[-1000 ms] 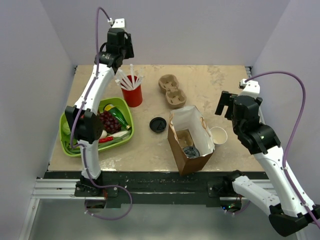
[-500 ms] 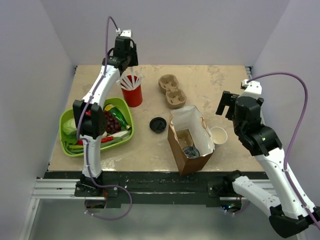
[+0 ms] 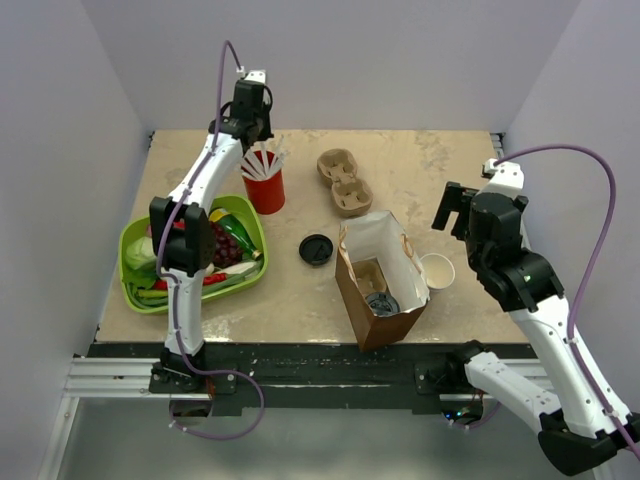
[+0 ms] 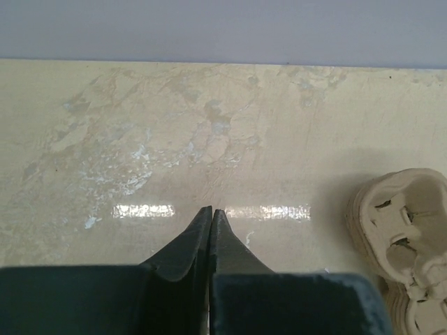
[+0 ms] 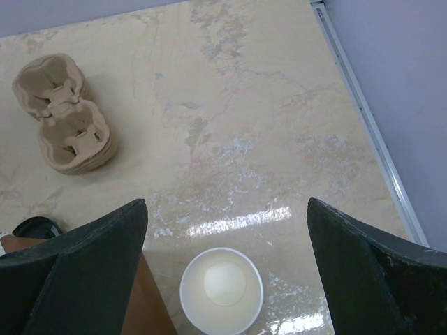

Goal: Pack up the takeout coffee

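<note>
A brown paper bag (image 3: 372, 330) stands open in the lower middle of the top view, near the front edge of the counter (image 3: 450, 160). Just to the right of the bag stands a white cup with no lid (image 3: 437, 271). The right end effector (image 5: 227, 201) hangs above this cup with its two fingers far apart, holding nothing. A loose black lid (image 3: 316, 249) lies flat just to the left of the bag. Farther left sits a green tray (image 3: 260, 238) full of toy fruit and greens. Behind those, in the middle, lies a cardboard cup holder (image 3: 345, 183) with two holes. To its left is a red cup (image 3: 265, 188) with white sticks in it. At the far back, in the upper left, the left end effector (image 4: 211, 209) is up in the air with its fingers pressed together, holding one of the white sticks.

The takeout coffee (image 3: 381, 302) is down inside the bag. Only its round dark lid shows. The bag's tall walls stand all around it.

I count one bag, one coffee, one cup with no lid, one loose lid, two cup holders, one red cup, one green tray and two arms.
</note>
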`<control>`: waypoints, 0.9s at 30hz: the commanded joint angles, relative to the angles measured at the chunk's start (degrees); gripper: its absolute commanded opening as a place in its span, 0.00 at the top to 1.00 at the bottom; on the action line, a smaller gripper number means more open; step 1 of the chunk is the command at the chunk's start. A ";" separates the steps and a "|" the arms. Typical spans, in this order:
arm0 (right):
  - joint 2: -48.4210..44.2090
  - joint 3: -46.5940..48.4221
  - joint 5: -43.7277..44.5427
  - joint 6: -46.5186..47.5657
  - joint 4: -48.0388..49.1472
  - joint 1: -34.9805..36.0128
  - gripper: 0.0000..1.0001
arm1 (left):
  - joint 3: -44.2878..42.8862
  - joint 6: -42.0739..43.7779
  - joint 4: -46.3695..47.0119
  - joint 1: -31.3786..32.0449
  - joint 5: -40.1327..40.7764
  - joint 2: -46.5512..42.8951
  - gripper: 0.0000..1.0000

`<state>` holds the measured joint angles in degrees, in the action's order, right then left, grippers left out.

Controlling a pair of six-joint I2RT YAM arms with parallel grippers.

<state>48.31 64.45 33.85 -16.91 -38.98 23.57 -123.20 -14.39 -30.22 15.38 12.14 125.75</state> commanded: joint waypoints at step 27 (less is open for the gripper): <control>-4.46 -1.07 1.49 0.65 3.56 -0.11 0.02 | -1.26 4.73 3.41 12.74 -23.55 -34.87 1.00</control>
<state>44.84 63.94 33.93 -16.84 -38.04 23.55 -121.95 -11.53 -25.71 23.27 -1.69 89.86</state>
